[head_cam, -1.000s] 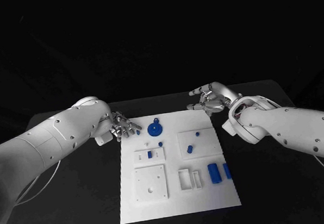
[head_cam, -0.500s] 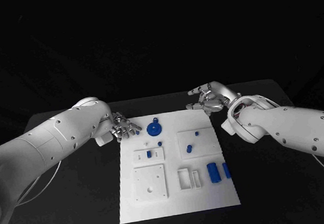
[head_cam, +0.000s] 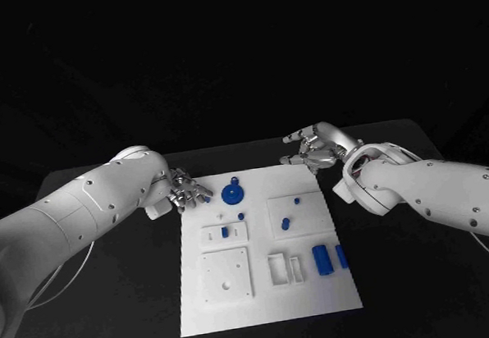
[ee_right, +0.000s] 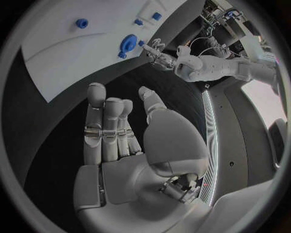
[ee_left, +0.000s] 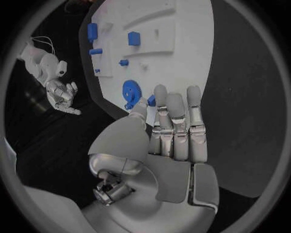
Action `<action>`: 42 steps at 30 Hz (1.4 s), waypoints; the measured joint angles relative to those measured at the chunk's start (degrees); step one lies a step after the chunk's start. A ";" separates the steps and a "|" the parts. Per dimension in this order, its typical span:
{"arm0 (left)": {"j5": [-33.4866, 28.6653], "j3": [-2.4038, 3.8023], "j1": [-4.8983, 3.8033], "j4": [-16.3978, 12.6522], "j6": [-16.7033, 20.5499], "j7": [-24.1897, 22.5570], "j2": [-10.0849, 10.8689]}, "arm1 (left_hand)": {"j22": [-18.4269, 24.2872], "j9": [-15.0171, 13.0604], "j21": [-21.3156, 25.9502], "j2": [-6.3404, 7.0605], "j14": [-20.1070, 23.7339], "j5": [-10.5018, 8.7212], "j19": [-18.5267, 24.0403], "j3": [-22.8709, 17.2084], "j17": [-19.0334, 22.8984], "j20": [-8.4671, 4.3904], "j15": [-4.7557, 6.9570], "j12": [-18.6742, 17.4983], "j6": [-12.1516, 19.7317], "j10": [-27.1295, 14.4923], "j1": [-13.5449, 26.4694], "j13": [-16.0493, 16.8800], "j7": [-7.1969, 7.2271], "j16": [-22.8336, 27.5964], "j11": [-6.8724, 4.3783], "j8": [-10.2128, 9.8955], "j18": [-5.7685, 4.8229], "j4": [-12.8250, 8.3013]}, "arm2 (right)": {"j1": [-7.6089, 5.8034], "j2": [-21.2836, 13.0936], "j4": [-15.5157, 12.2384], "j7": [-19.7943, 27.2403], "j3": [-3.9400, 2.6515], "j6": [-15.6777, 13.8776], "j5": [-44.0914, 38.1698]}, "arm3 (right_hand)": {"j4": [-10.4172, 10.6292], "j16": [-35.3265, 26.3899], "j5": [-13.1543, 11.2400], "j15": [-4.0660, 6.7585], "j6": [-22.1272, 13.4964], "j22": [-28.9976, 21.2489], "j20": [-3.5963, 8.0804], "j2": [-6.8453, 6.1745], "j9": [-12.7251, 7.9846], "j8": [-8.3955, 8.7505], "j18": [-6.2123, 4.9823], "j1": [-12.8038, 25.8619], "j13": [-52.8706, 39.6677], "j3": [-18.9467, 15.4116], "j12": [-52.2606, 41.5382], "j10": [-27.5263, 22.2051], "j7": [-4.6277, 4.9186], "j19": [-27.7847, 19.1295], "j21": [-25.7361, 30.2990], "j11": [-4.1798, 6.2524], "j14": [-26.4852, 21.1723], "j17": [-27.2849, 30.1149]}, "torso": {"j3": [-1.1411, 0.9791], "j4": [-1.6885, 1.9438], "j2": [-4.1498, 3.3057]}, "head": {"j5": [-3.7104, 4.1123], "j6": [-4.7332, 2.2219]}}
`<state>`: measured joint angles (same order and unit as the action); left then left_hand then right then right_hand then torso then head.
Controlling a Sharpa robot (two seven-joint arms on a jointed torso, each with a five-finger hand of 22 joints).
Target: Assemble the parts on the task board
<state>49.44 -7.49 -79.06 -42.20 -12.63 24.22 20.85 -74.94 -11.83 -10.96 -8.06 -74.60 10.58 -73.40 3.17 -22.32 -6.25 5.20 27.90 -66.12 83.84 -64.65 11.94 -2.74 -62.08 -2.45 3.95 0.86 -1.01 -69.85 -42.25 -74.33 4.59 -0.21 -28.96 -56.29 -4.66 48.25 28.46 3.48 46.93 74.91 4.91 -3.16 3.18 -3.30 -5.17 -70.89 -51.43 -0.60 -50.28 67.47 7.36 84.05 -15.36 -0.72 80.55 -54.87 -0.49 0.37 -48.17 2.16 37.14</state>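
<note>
head view: the white board (head_cam: 272,298) lies mid-table with blue parts on it, a gear (head_cam: 234,194) near its far left corner. the left hand (head_cam: 187,194) rests at that corner, just beside the gear, fingers loose and holding nothing. the right hand (head_cam: 314,150) hovers off the far right corner, fingers apart, holding nothing.

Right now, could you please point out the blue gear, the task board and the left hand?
blue gear (head_cam: 233,194): head view, its face.
task board (head_cam: 272,302): head view, bare near end.
left hand (head_cam: 187,195): head view, its fingers.
</note>
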 measured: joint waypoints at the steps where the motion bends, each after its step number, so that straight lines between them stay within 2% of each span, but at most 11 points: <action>1: -0.12 -0.01 0.02 0.07 0.02 -0.08 -0.07 | 0.00 0.02 0.00 -0.06 0.00 0.00 0.00 -0.02 0.00 0.00 0.00 0.00 0.00 0.00 -0.06 0.00 0.00 0.00 0.00 0.00 0.00 0.02 | 0.00 0.01 0.01 0.00 0.00 0.00 0.00 | 0.00 0.00 0.00 0.00 0.00 0.00 0.00 0.00 0.00 0.00 0.00 0.00 0.00 0.00 0.00 0.00 0.00 0.00 0.00 0.00 0.00 0.00 | -0.01 0.00 0.00 | 0.01 0.01; 11: -0.80 -0.04 0.10 0.35 0.14 -0.57 -0.20 | 0.01 0.27 0.00 -0.43 0.00 1.62 0.00 -0.17 0.00 0.00 0.00 0.00 -0.14 0.00 -0.43 -0.07 0.14 0.00 0.00 0.00 0.00 -0.13 | 0.00 0.05 0.05 0.00 -0.01 0.01 0.00 | -0.16 0.00 0.00 0.00 0.00 0.00 0.00 0.00 0.00 0.00 0.00 0.00 -0.05 0.17 0.00 0.00 0.00 0.00 -0.28 0.00 0.00 -0.09 | -0.01 0.00 0.02 | 0.14 0.04; 15: -0.97 -0.05 0.10 0.45 0.15 -0.72 -0.21 | 0.01 0.28 0.00 -0.39 0.21 4.47 0.00 -0.79 -0.01 0.00 0.21 0.00 -0.86 0.00 -1.10 -0.07 0.43 0.00 0.00 0.00 0.00 -0.75 | 0.00 0.07 0.08 0.00 -0.01 0.01 0.00 | -0.17 0.00 0.00 0.00 0.00 0.00 0.00 0.00 0.00 0.00 0.00 0.00 -0.05 0.17 0.00 0.00 0.00 0.00 -0.28 0.00 0.00 -0.09 | -0.02 0.01 0.03 | 0.16 0.05; 24: -1.25 -0.02 0.04 0.54 0.14 -1.03 -0.23 | 0.02 0.32 0.00 -0.99 0.21 10.36 0.00 -4.11 -0.01 0.00 0.20 -0.23 -1.02 -0.01 -2.31 -0.22 0.59 0.00 0.01 -0.38 0.00 -4.48 | 0.00 0.11 0.13 -0.01 -0.01 0.02 0.01 | -0.16 0.00 0.00 0.00 0.00 0.00 0.00 0.00 0.00 0.00 0.00 0.00 -0.05 0.16 0.00 0.00 0.00 0.00 -0.28 0.00 0.00 -0.08 | -0.02 0.03 0.04 | 0.11 0.08; 31: -1.37 -0.01 0.00 0.56 0.14 -1.25 -0.21 | 0.02 -0.05 -0.37 -1.44 0.20 11.74 0.22 -6.65 -0.01 -0.22 0.20 -0.24 -1.34 0.01 -2.76 -0.33 0.09 -0.22 0.01 -0.47 0.00 -7.33 | 0.00 0.12 0.16 -0.02 -0.01 0.03 0.01 | -0.16 0.00 0.38 0.00 0.00 0.00 0.00 0.00 0.00 0.00 0.00 0.00 -0.04 0.16 0.00 0.00 0.00 0.00 -0.28 0.00 0.00 -0.08 | -0.02 0.03 0.04 | 0.05 0.05; 32: -1.39 -0.01 0.01 0.56 0.14 -1.28 -0.21 | 0.02 -0.05 -0.41 -1.45 0.20 11.65 0.22 -7.11 -0.04 -0.22 0.20 -0.43 -1.44 0.01 -2.77 -0.33 0.01 -0.22 0.02 -0.47 0.00 -7.79 | 0.00 0.12 0.16 -0.02 -0.01 0.03 0.01 | -0.16 0.00 0.38 0.00 0.00 0.00 0.00 0.00 0.00 0.00 0.00 0.00 -0.04 0.16 0.00 0.00 0.00 0.00 -0.28 0.00 0.00 -0.08 | -0.02 0.03 0.04 | 0.05 0.05; 33: -1.40 -0.01 0.02 0.56 0.14 -1.31 -0.20 | 0.02 -0.05 -0.42 -1.60 0.20 9.46 0.24 -7.82 -0.06 -0.23 0.20 -0.49 -1.50 0.01 -2.92 -0.39 -0.06 -0.22 0.02 -0.45 0.00 -8.44 | 0.00 0.12 0.16 -0.02 -0.01 0.03 0.01 | -0.16 0.00 0.38 0.00 0.00 0.00 0.00 0.00 0.00 0.00 0.00 0.00 -0.04 0.16 0.00 0.00 0.00 0.00 -0.28 0.00 0.00 -0.08 | -0.02 0.03 0.04 | 0.05 0.05; 34: -1.43 -0.01 0.01 0.56 0.16 -1.37 -0.19 | 0.02 -0.05 -0.60 -1.60 0.20 5.33 0.35 -9.88 -0.10 -0.35 0.20 -0.64 -1.56 0.02 -2.92 -0.48 -0.12 -0.22 0.03 -0.45 0.00 -9.29 | 0.00 0.13 0.17 -0.02 -0.01 0.03 0.01 | -0.16 0.00 0.38 0.00 0.00 0.00 0.00 0.00 0.00 0.00 0.00 0.00 -0.04 0.16 0.00 0.00 0.00 0.00 -0.28 0.00 0.00 -0.08 | -0.02 0.03 0.04 | 0.05 0.05; 35: -1.45 -0.01 0.01 0.54 0.18 -1.41 -0.18 | 0.02 -0.05 -0.99 -1.47 0.17 3.15 0.43 -12.30 -0.18 -0.43 0.22 -0.83 -1.76 0.11 -2.79 -0.55 -0.33 -0.22 0.11 -0.45 0.00 -7.91 | 0.00 0.13 0.17 -0.02 -0.01 0.03 0.01 | -0.16 0.00 0.38 0.00 0.00 0.00 0.00 0.00 0.00 0.00 0.00 0.00 -0.04 0.16 0.00 0.00 0.00 0.00 -0.28 0.00 0.00 -0.07 | -0.02 0.03 0.04 | 0.04 0.05; 39: -1.47 -0.04 0.04 0.38 0.32 -1.52 -0.03 | 0.02 -0.05 -2.00 1.40 -0.23 2.41 0.41 -20.31 -0.52 -0.44 0.60 -0.84 -2.26 0.21 -0.70 -0.55 -0.83 -0.22 0.21 -0.42 0.00 -7.28 | 0.00 0.14 0.19 -0.02 -0.01 0.03 0.01 | -0.16 0.00 0.38 0.00 0.00 0.00 0.00 0.00 0.00 0.00 0.00 0.00 -0.04 0.16 0.00 0.00 0.00 0.00 -0.28 0.00 0.00 -0.12 | -0.02 0.05 0.04 | 0.02 0.05; 42: -1.48 -0.06 0.11 0.08 0.52 -1.57 0.23 | 0.03 -0.05 -2.21 2.36 -0.45 3.38 0.21 -21.44 -0.87 -0.64 0.64 -0.84 -2.37 0.32 0.16 -0.46 -0.94 -0.67 -0.31 0.13 0.00 -7.33 | 0.00 0.14 0.21 -0.02 -0.01 0.04 0.01 | -0.16 0.00 0.38 0.00 0.00 0.00 0.00 0.00 0.00 0.00 0.00 0.00 -0.04 0.16 0.00 0.00 0.00 0.00 -0.28 0.00 0.00 -0.12 | -0.02 0.06 0.06 | 0.02 0.05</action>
<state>47.96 -7.56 -78.96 -42.12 -12.11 22.65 21.08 -74.91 -11.88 -13.18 -5.70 -75.05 13.96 -73.19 -18.27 -23.19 -6.88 5.84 27.07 -68.49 84.15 -64.49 11.48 -3.68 -62.75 -2.75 4.08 0.86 -8.34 -69.85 -42.11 -74.12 4.58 -0.22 -28.93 -56.27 -4.83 48.25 28.85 3.49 46.93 74.90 4.91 -3.16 3.18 -3.30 -5.17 -70.89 -51.47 -0.44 -50.28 67.47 7.37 84.05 -15.64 -0.72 80.55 -54.99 -0.51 0.43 -48.11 2.18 37.19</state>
